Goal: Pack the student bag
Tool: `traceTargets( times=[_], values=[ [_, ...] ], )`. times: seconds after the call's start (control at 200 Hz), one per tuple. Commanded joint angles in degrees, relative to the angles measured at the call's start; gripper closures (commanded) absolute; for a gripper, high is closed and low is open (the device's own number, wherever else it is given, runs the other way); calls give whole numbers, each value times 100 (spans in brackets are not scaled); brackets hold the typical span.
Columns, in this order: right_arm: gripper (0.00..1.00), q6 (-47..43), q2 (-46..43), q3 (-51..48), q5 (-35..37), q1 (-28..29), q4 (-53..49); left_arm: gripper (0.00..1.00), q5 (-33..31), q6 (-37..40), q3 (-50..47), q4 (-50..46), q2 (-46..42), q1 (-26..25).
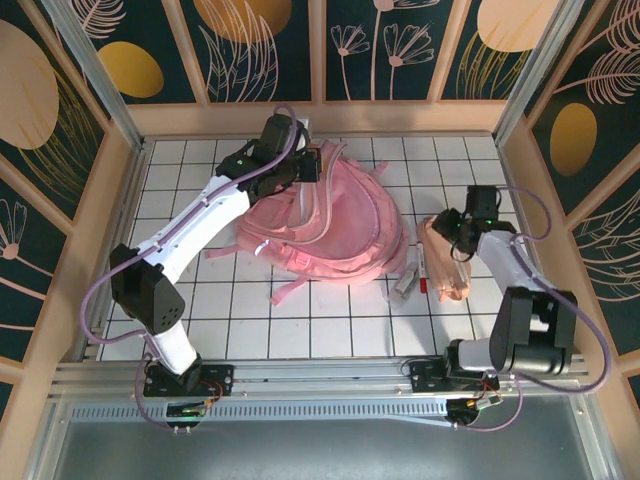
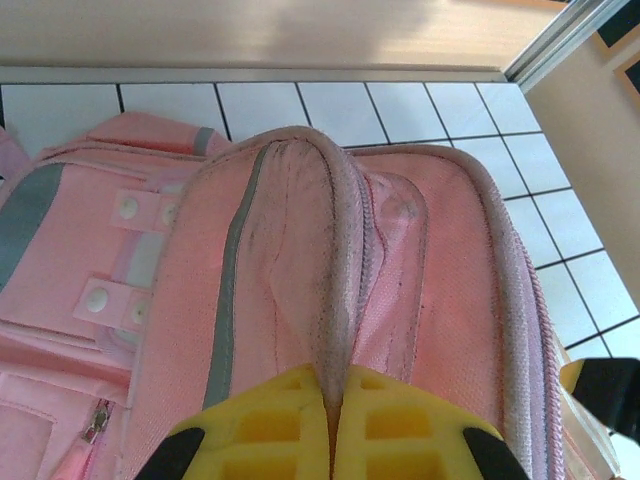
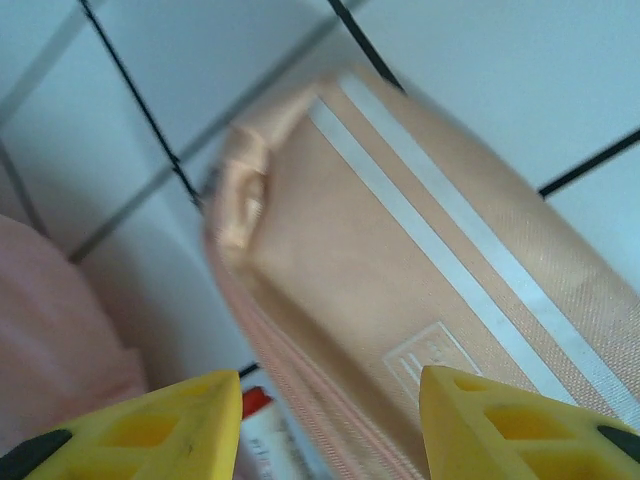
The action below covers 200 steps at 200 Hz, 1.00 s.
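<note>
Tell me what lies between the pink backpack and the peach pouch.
In the top view, a small grey tube-like item and a red-and-white one lie between the backpack and the pouch.

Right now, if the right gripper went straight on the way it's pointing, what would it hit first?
Most likely the peach pouch with two white stripes. It lies straight ahead of the right gripper, in line with the gap between its open fingers. The wrist view does not show how far off it is.

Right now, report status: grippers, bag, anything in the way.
Left gripper shut on student bag fold. Right gripper open over peach pouch. Small tube lies beside pouch.
</note>
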Motion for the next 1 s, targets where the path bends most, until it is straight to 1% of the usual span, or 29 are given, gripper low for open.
traceTargets(
  times=[0.0, 0.115, 0.205, 0.33, 0.45, 0.586, 0.741, 0.756, 0.821, 0.996],
  values=[
    [50, -134, -294, -131, 64, 30, 80, 100, 6, 121, 348, 201, -2, 25],
    [50, -183, -384, -270, 88, 119, 52, 100, -52, 225, 358, 121, -2, 28],
    [53, -297, -242, -324, 13, 238, 47, 100, -107, 292, 362, 110, -18, 30],
    [54, -463, -49, -318, 63, 431, 65, 100, -177, 363, 349, 75, -57, 25],
    [54, -478, 89, -248, 232, 533, 97, 100, -207, 381, 322, 50, -84, 30],
    [58, -409, 208, -287, 352, 572, 131, 100, -232, 415, 331, -9, -108, 32],
    [60, -351, 240, -491, 669, 578, 170, 100, -322, 469, 305, -36, -159, 30],
    [60, -333, 234, -501, 793, 572, 174, 100, -322, 470, 306, -35, -162, 28],
    [63, -268, 158, -585, 1006, 537, 206, 100, -302, 461, 298, -35, -152, 24],
    [73, -192, -25, -653, 1196, 493, 299, 100, -265, 424, 320, -27, -112, 24]
  ],
)
